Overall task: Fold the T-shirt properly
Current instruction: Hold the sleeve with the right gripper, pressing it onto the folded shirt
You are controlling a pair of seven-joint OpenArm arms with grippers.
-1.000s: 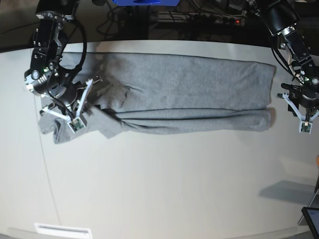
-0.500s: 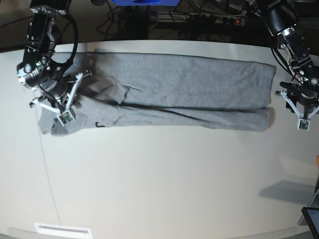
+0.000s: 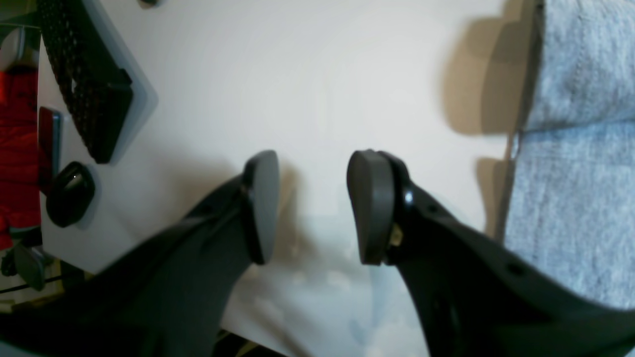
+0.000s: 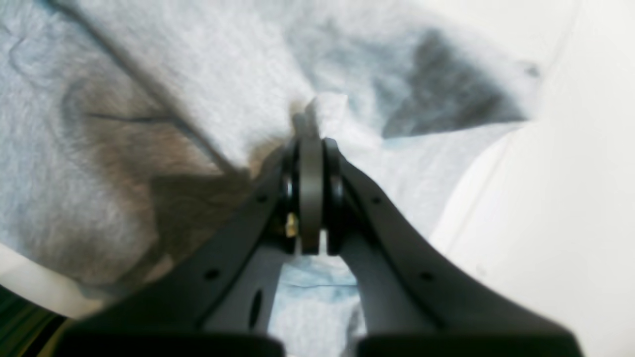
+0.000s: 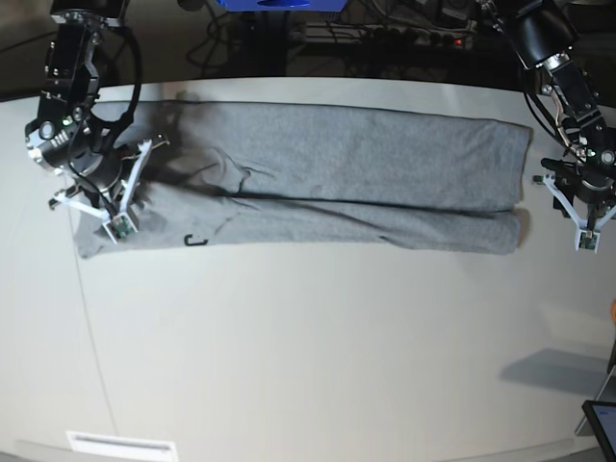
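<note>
Now I am pinching the T-shirt (image 4: pixel 198 89) in my clenched right gripper (image 4: pixel 311 144) while holding my left gripper (image 3: pixel 310 206) agape over the table (image 3: pixel 307 74).

The T-shirt (image 5: pixel 366 183) is soft, matt heather-grey knit cloth with a fuzzy nap, pinched between the right gripper (image 4: pixel 310 148)'s smooth matt grey pads, while beneath the left gripper (image 3: pixel 311 206)'s matt black plastic fingers (image 3: pixel 421 223) the table (image 3: pixel 317 89) looks smooth, faintly sheened off-white.
</note>
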